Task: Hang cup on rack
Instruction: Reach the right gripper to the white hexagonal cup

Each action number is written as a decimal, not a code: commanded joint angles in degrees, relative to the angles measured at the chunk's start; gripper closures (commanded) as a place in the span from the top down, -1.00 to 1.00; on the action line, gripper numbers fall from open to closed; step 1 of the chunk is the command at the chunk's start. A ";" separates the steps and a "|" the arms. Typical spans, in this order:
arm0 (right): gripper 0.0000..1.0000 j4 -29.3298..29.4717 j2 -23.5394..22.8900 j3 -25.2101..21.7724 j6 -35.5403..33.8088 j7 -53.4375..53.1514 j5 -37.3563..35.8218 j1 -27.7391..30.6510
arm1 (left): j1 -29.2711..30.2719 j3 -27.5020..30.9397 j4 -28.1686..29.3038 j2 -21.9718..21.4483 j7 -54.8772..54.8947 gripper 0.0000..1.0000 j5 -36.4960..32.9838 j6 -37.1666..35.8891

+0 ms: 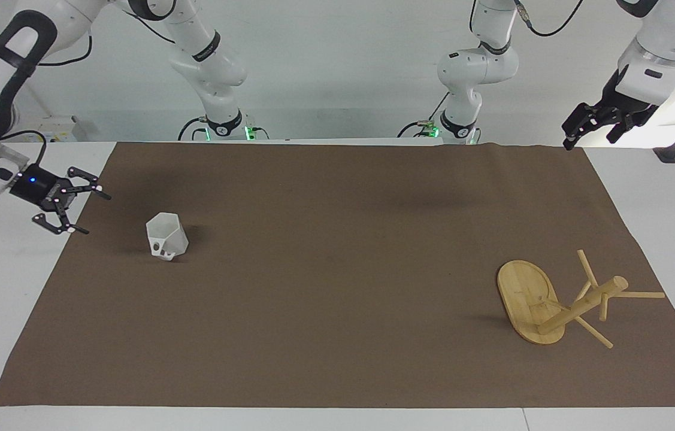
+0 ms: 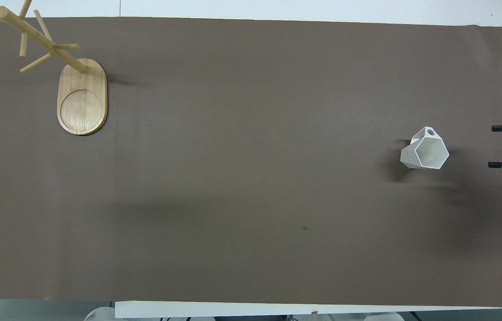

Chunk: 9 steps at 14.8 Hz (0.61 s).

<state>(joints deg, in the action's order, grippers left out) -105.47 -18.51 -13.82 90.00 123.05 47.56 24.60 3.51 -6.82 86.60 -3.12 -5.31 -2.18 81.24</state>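
With fingers spread at centre left of the frame, the right tool (image 1: 76, 208) is aimed at the upright cup (image 1: 166, 237), best pinched by its rim, while the spread left tool (image 1: 589, 127) waits at upper right, away from the rack (image 1: 559, 302) at lower right.

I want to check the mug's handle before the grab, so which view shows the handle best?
The facing view: the cup's handle faces that camera, showing its opening. The overhead view shows the cup mainly from above: rim, inside, and only the handle's top edge.
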 commanded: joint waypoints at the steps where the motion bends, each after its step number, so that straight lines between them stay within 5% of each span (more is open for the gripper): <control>1: 1.00 0.09 -4.59 0.63 -4.03 7.01 7.35 2.11 | 0.09 0.06 1.03 -1.10 -0.05 1.00 -1.08 0.59; 6: 1.00 0.35 -14.61 1.07 -10.88 17.55 17.55 2.82 | 0.09 0.06 1.03 -1.10 -0.05 1.00 -1.08 0.59; 9: 1.00 0.35 -15.77 1.07 -11.07 17.93 17.57 2.82 | 0.09 0.06 1.03 -1.10 -0.05 1.00 -1.08 0.59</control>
<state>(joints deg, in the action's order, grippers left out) -105.80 -34.03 -13.18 80.08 140.44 64.40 26.52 3.51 -6.82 86.60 -3.12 -5.31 -2.17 81.24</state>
